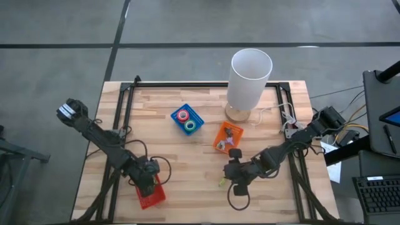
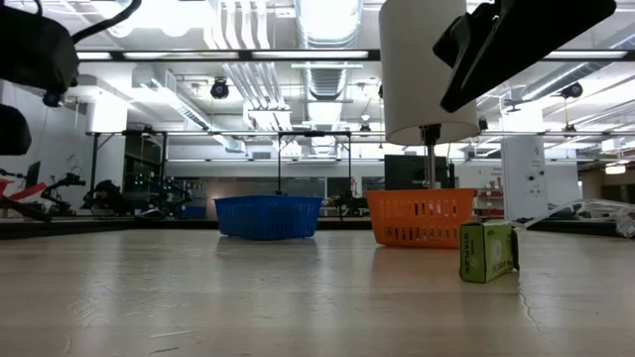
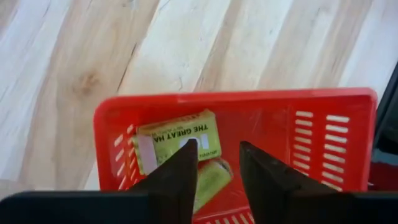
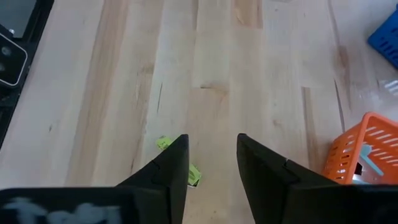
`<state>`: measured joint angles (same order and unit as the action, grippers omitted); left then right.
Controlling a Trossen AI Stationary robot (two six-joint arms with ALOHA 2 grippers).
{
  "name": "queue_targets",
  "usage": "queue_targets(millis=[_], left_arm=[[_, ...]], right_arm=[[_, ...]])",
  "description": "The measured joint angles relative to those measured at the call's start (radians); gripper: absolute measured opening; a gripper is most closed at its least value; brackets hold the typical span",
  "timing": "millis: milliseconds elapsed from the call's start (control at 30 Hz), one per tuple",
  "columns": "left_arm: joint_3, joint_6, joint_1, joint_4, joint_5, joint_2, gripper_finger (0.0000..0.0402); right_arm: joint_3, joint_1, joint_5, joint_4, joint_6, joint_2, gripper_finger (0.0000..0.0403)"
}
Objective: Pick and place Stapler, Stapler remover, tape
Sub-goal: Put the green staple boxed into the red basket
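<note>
Two tape rolls, one red (image 1: 183,115) and one with a green face (image 1: 190,126), lie in the blue tray (image 1: 195,115). My left gripper (image 1: 149,182) hangs open over the red tray (image 3: 236,106), above the yellow-green boxes (image 3: 180,140) lying in it. My right gripper (image 1: 234,177) is open well above the table, beside a small yellow-green box (image 4: 163,143) that stands on the wood (image 2: 488,251). The orange tray (image 1: 228,136) holds small items that I cannot name. I cannot pick out a stapler or a stapler remover.
A tall white cylinder (image 1: 250,78) on a round base stands near the far edge, behind the orange tray (image 2: 422,216). The blue tray (image 2: 268,215) sits left of it. Cables (image 1: 284,115) lie at the table's right edge. Bare wood lies between the two grippers.
</note>
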<state>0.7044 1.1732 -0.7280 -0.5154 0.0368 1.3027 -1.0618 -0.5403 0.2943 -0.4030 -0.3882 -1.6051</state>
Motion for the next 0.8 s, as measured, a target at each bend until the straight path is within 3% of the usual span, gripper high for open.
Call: queue_targets(millis=[200, 433, 800], left_arm=[[0.032, -0.096, 0.005, 0.009, 0.022, -0.023, 0.0152], [0.099, -0.221, 0.006, 0.079, 0.067, -0.103, 0.0158], [0.095, -0.650, 0.005, 0.538, 0.226, -0.189, 0.0159]], right_arm=[[0.027, 0.000, 0.000, 0.026, 0.062, 0.000, 0.0144], [0.124, -0.003, -0.007, 0.126, 0.165, 0.000, 0.0160], [0.244, -0.003, -0.052, 0.373, 0.200, 0.000, 0.0165]])
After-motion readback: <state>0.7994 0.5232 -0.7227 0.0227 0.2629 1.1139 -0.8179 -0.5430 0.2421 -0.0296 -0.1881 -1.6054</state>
